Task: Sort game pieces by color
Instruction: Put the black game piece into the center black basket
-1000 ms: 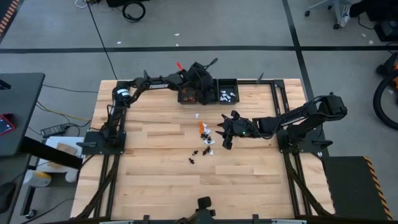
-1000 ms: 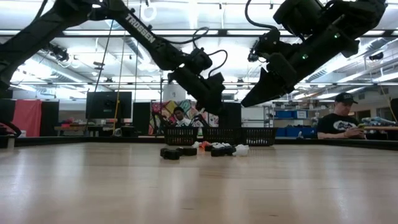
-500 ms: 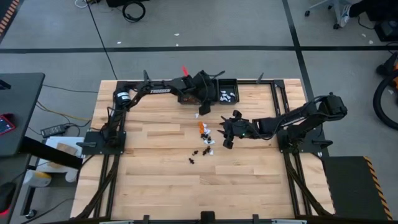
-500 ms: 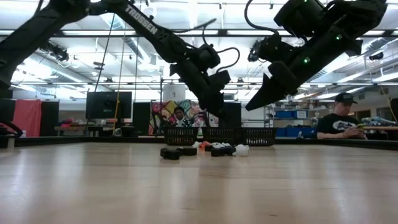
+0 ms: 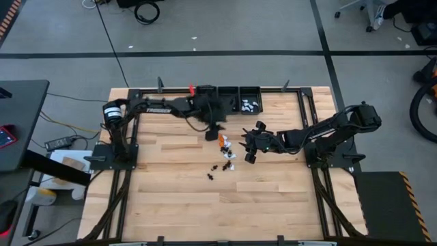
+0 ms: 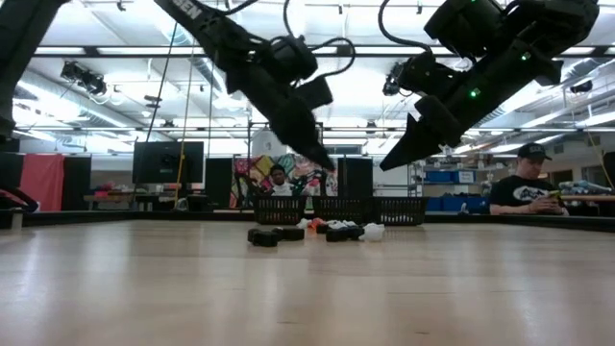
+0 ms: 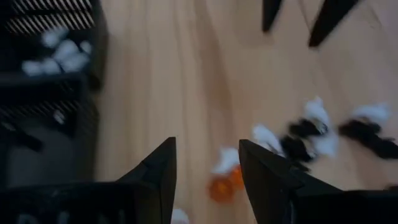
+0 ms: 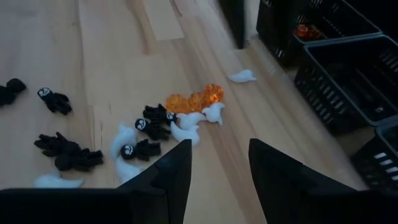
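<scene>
My left end effector (image 7: 205,165) hangs empty with fingers spread above the game pieces (image 8: 155,127) heaped mid-desk (image 5: 171,198); my right end effector (image 8: 217,165) waits alongside, parted and empty. Descending into that tangle, I risk pinching mixed colours.

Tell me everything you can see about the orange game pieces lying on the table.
The orange game pieces are a small clump of translucent, glossy plastic bits lying on the wooden table, in the loose pile nearest the black bins. White pieces lie against them and black pieces sit just beyond. No gripper touches them: the left gripper is open above them and the right gripper, also open, faces the pile.
</scene>
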`<action>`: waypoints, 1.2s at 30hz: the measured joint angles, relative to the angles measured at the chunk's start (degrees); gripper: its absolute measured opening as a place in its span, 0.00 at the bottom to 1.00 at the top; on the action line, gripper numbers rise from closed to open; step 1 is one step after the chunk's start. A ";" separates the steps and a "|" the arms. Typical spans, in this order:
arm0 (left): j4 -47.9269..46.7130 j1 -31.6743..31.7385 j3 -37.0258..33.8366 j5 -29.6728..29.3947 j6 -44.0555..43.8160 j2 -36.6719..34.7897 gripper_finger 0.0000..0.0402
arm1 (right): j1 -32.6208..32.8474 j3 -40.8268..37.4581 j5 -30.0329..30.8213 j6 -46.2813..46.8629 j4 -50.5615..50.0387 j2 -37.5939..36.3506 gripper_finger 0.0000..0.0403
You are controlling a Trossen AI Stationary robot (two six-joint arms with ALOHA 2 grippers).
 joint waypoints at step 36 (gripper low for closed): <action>31.95 -21.60 -31.90 8.93 -1.30 -4.76 0.36 | -0.23 0.02 2.47 0.16 -0.27 0.00 0.41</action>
